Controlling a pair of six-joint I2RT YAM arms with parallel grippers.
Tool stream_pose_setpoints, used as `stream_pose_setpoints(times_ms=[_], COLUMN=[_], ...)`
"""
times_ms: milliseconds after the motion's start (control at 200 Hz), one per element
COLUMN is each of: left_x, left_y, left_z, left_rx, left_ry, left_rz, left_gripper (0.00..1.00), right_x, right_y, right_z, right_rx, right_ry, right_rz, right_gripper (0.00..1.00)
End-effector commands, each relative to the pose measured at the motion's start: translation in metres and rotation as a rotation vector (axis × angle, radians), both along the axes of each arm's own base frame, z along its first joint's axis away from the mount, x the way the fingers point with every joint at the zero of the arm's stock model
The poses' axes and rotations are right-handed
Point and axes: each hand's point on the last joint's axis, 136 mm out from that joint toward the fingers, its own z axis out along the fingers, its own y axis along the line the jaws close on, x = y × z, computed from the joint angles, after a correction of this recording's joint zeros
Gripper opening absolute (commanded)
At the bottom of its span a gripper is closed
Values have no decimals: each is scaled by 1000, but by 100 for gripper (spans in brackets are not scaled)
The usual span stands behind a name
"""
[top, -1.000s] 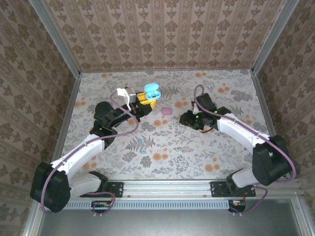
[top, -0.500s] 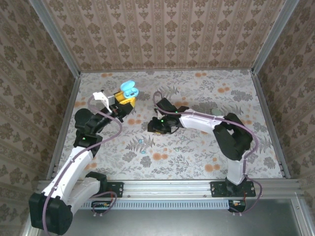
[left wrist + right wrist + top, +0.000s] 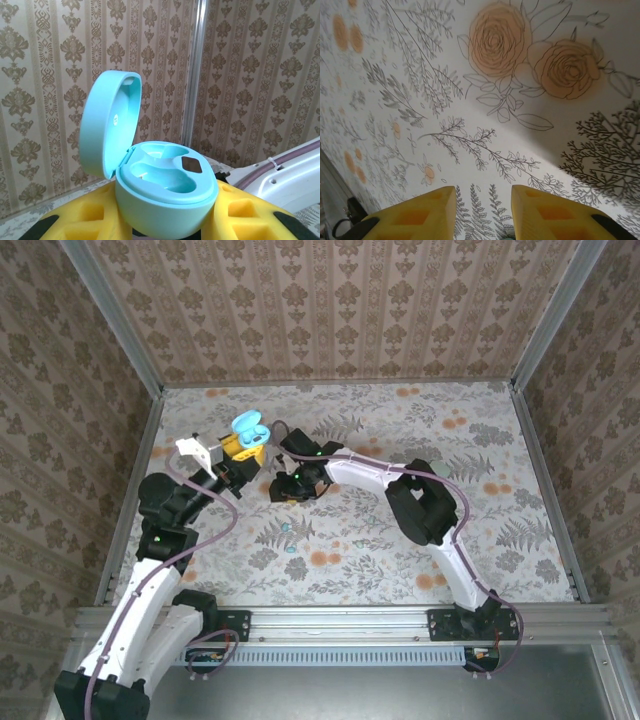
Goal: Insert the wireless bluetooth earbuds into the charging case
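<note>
Pretty sure this is a robotics lab test cell, not a real room in somebody's house. The damask wallpaper (image 3: 340,310) is stuck on flat panels, and those are boxed in by bare aluminium posts (image 3: 112,315). You can see one of the posts running up the corner in the left wrist view too. The flowery mat (image 3: 480,530) is a printed sheet laid over a table. Along the near edge there's a metal rail (image 3: 340,620) with two white-and-black robot arms bolted to it, the left arm (image 3: 140,600) and the right arm (image 3: 455,565). Purple cables (image 3: 232,512) loop along them.
</note>
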Motion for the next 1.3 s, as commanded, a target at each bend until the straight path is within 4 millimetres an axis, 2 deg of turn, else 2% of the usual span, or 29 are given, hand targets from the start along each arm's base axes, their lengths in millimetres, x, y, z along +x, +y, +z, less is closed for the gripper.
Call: stream_pose_setpoints(times_ms=[0,215,375,725,980,1295], left_x=[-2,0,0,1,2,2], left_y=[4,2,2,2,1,1], left_z=[11,12,11,12,11,12], left_rx=[5,8,3,-2,-1,-6], left_ry=[-36,-36,-33,-34,-27,-29], left_rz=[23,16,15,15,9,11], left_gripper=[28,28,28,28,28,29], right_x=[-20,-33,-41,-60,-65,-65], right_y=[2,5,-4,-10,-16,-39], right_z=[-12,-22,-29,-26,-31,-36], right_rx=[-41,-62,-131,-184,-245,-387], right_ry=[56,81,67,50,38,11], right_rz=[80,129,164,255,259,224], right_gripper=[36,36,36,33,32,27])
